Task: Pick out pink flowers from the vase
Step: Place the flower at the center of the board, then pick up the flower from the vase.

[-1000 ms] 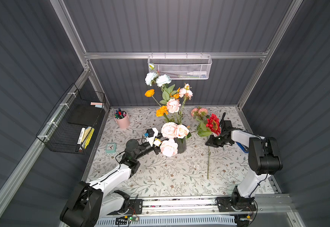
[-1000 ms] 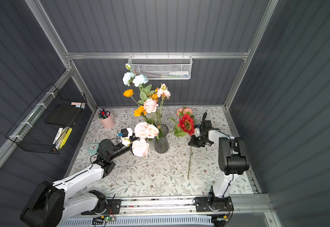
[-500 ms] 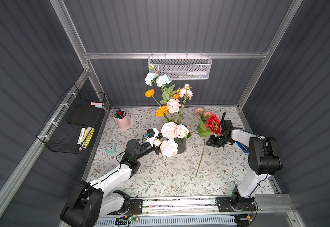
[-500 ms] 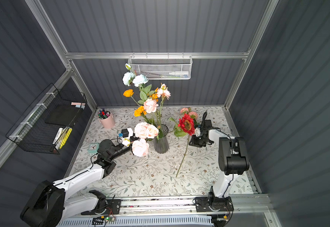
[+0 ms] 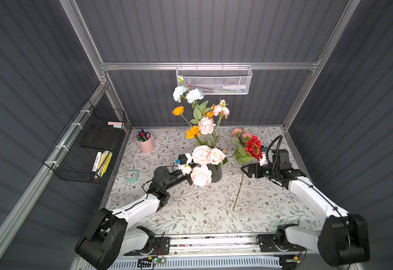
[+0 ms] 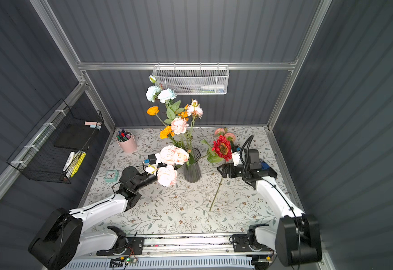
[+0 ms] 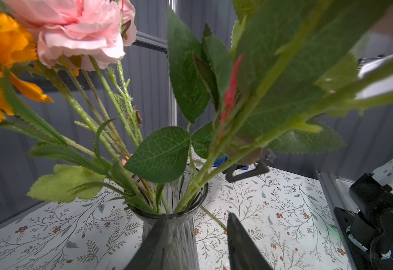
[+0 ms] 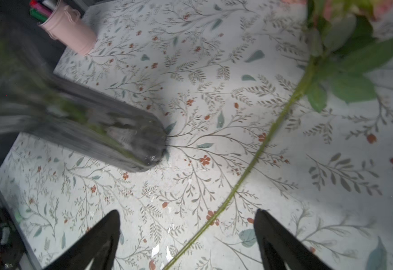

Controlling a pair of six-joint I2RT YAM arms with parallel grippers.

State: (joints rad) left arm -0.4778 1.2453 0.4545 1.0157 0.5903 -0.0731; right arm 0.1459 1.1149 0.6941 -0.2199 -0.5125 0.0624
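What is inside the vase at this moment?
Green stems go into the vase mouth, carrying pink flowers, orange blooms and white carnations. Leaves cover part of the mouth, and through the smoky glass the stems' lower ends are only a blur.

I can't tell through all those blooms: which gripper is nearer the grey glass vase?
The left. The left gripper is right at the vase, fingertips beside its neck. The right gripper stands apart to one side, open over a loose green stem.
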